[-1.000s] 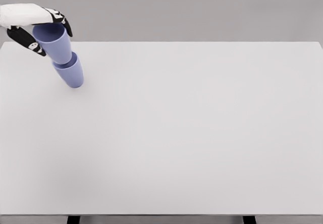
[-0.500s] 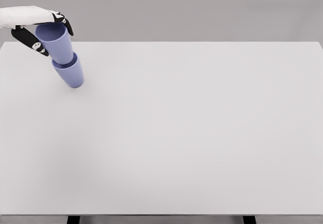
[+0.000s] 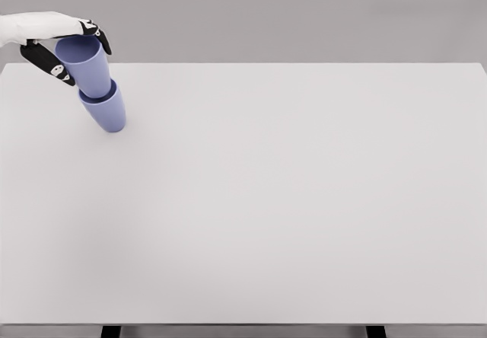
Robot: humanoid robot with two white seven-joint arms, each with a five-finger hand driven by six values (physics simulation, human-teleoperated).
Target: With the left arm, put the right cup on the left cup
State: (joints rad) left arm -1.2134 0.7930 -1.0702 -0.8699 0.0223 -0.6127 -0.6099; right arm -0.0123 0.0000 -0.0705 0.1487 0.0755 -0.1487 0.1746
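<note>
Left hand (image 3: 65,45) first: I see its fingers wrapped around the rim of the upper cup (image 3: 84,65). That cup sits nested, tilted, in the lower cup (image 3: 106,110), which stands at the white worktop's (image 3: 289,201) far left corner.

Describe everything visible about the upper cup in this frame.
The upper cup is a plain periwinkle-blue tumbler, smooth and plastic-looking, with no handle. Its open mouth faces up; its base sits nested inside the lower cup. Both lean to the left at the table's far-left corner. The left hand's dark fingers flank its rim.
</note>
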